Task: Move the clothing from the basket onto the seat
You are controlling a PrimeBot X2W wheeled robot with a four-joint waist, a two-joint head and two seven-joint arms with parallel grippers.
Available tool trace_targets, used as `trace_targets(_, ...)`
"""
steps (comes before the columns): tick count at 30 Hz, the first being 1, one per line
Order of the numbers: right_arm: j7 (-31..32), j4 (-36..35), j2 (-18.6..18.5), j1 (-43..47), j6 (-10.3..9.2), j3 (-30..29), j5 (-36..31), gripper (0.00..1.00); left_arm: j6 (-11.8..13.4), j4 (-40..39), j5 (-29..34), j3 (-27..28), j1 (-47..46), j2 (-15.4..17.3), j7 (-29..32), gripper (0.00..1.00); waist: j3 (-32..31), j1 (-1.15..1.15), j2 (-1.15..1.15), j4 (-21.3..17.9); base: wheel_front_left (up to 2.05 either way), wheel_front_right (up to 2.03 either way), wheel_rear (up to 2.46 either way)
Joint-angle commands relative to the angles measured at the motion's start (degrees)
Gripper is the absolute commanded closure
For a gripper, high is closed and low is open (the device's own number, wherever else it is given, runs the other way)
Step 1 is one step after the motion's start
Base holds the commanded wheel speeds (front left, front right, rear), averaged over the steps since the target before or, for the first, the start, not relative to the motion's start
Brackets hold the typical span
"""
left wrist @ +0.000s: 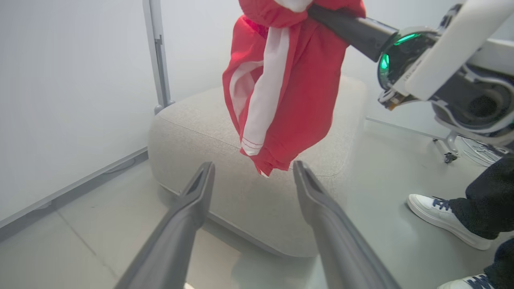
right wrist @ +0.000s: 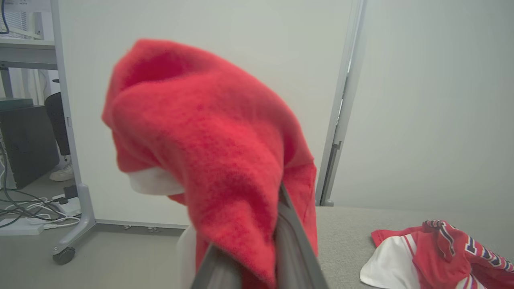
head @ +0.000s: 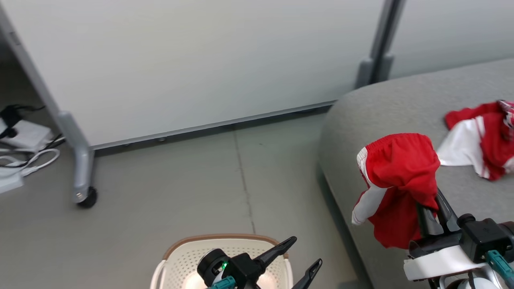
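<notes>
The right gripper (head: pixel 433 210) holds a red garment (head: pixel 401 172) over the near edge of the seat (head: pixel 385 104), its fingers apparently clamped on the cloth, though fabric hides the tips. A second garment (head: pixel 482 136) lies farther in on the seat. The left gripper (head: pixel 307 251), fingers apart, hovers over the basket (head: pixel 180 257) beside the seat.

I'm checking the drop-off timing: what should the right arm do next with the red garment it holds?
Probably carry the red garment a little further over the seat before releasing: it hangs from the shut right gripper near the seat's edge.
</notes>
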Motion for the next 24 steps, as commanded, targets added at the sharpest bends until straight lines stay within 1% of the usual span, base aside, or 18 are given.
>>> trace_targets(1, -0.3, -0.6, -0.3, -0.3, 0.0, -0.1, -0.4, 1.0, -0.1, -0.3, -0.1, 0.2, 0.6, 0.0, -0.1, 0.0, 0.5, 0.0, 0.0, -3.9, 0.0, 0.0, 0.0)
trace_targets(6, -0.3, -1.4, -0.3, 0.7, 0.0, -1.2, -1.3, 1.0, -0.1, -0.7, 0.3, 0.5, 0.5, -0.9, -0.1, 0.0, 0.9, 0.0, 0.0, -9.1, 0.0, 0.0, 0.0)
trace_targets(7, -0.3, -1.3, -0.3, 1.0, 0.0, -1.4, -1.7, 1.0, -0.1, -1.0, 0.3, 0.6, 0.5, -1.1, -0.1, 0.0, 1.0, 0.0, 0.0, -10.9, 0.0, 0.0, 0.0)
trace_targets(12, -0.3, -1.8, -0.3, 1.4, 0.01, -1.9, -1.6, 1.0, -0.1, -1.4, 1.0, 1.0, 0.8, -1.6, -0.1, 0.0, 1.4, 0.0, 0.0, -14.3, 0.0, 0.0, 0.0)
trace_targets(15, -0.3, -2.0, -0.3, 1.8, 0.0, -1.9, -1.9, 1.0, -0.1, -1.4, 1.1, 0.6, 0.5, -1.5, -0.1, 0.0, 1.6, 0.0, 0.0, -14.5, 0.0, 0.0, 0.0)
trace_targets(21, -0.3, -2.6, -0.3, 1.1, 0.01, -3.0, -3.4, 1.0, -0.1, -1.4, 1.3, 1.1, 0.7, -1.6, -0.1, 0.0, 1.8, 0.0, 0.0, -13.9, 0.0, 0.0, 0.0)
trace_targets(24, -0.3, -3.1, -2.3, -0.9, 0.0, -3.9, -5.0, 1.0, -0.1, -1.6, 1.7, 0.6, 0.8, -1.4, -0.1, 0.0, 2.1, 0.0, 0.0, -13.6, 0.0, 0.0, 0.0)
